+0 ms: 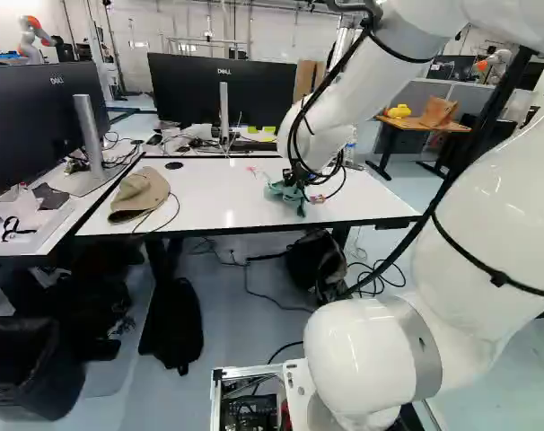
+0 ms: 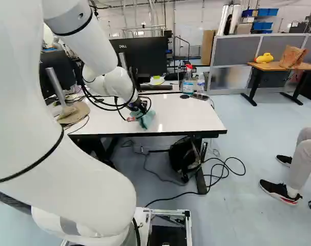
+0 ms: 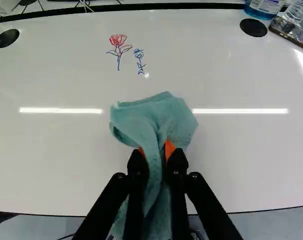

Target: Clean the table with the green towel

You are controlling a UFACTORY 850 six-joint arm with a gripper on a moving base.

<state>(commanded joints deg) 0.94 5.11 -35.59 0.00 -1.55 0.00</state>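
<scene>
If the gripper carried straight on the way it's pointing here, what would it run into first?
Most likely the white tabletop, with the green towel in the gripper meeting it first; how much gap remains is unclear.

My towel is matt, rough cloth over the smooth, glossy surface; the cap on it looks like matt cloth.

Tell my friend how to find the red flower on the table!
Find the white table under the green towel that the gripper holds. Past the towel, away from the gripper, the flower is right beside a smaller drawing. The flower has a red top and a blue stem; the smaller drawing is all blue.
</scene>
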